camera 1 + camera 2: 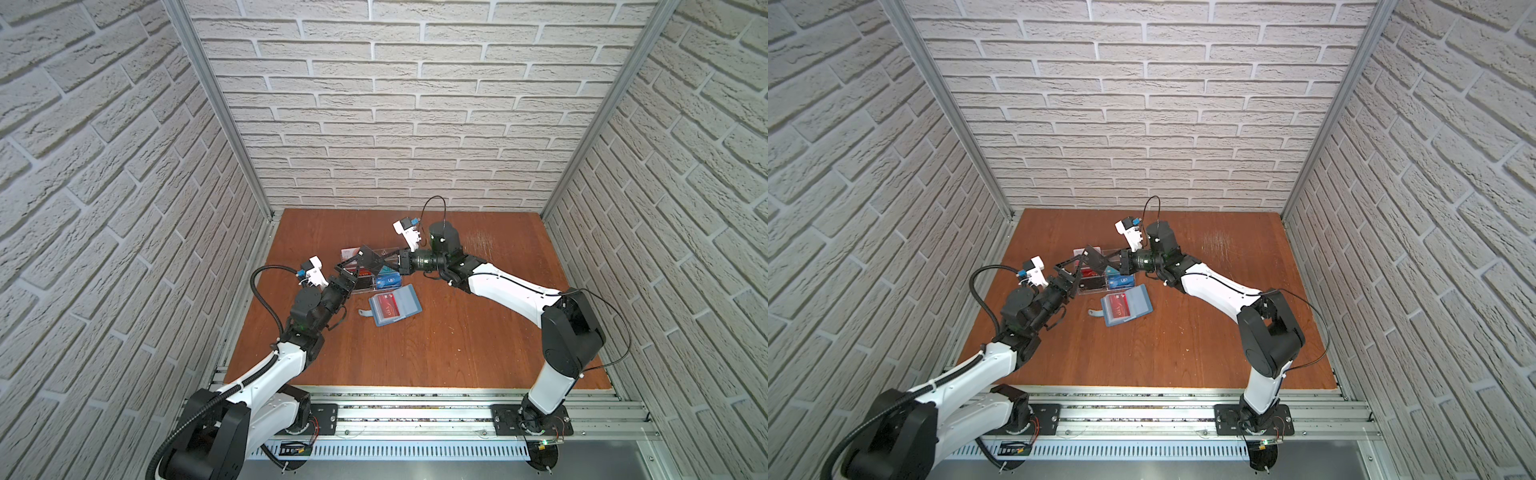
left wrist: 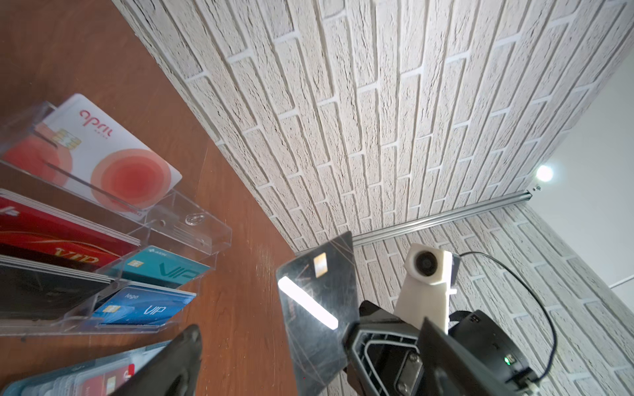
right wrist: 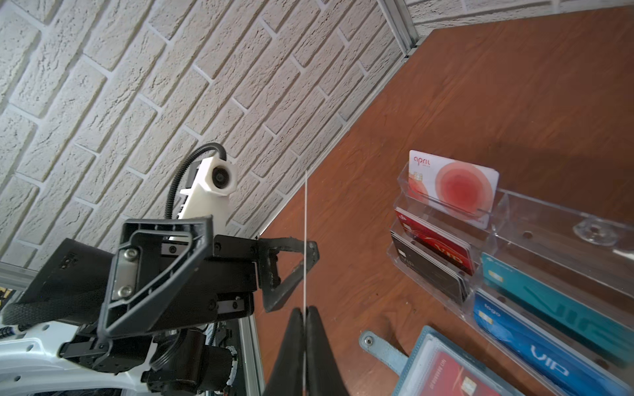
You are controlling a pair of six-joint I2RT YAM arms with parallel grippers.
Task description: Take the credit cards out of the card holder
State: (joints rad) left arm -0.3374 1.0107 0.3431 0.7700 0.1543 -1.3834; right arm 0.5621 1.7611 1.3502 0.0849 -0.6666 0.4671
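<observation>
Card holder [image 1: 405, 301] lies opened flat like a book on the worktop [image 1: 457, 353], just in front of the clear acrylic rack [image 2: 192, 219] and close to its near corner, with both arms working above and behind it. It is slate-blue with a stitched rim. Its short strap tab [image 3: 377, 346], which carries a snap, sticks out to one side. A red card [image 1: 384, 307] with a chip sits under a clear sleeve on one leaf, so the job looks only partly done. The right gripper [image 3: 304, 312] has its fingers clenched on a dark card [image 2: 315, 308], held on edge in the air over the rack. The left gripper [image 1: 350, 272] stands with its fingers spread wide on either side of that card and grips nothing. This looks like the step where one extracted card is carried by the right arm alone. Next, the left arm should probably draw clear without brushing the card, and the right should set it down or slot it among the other dark cards. The red card would then need a pinch on an exposed edge. Since the light holder may slide or fold, the other arm would have to pin it down.
</observation>
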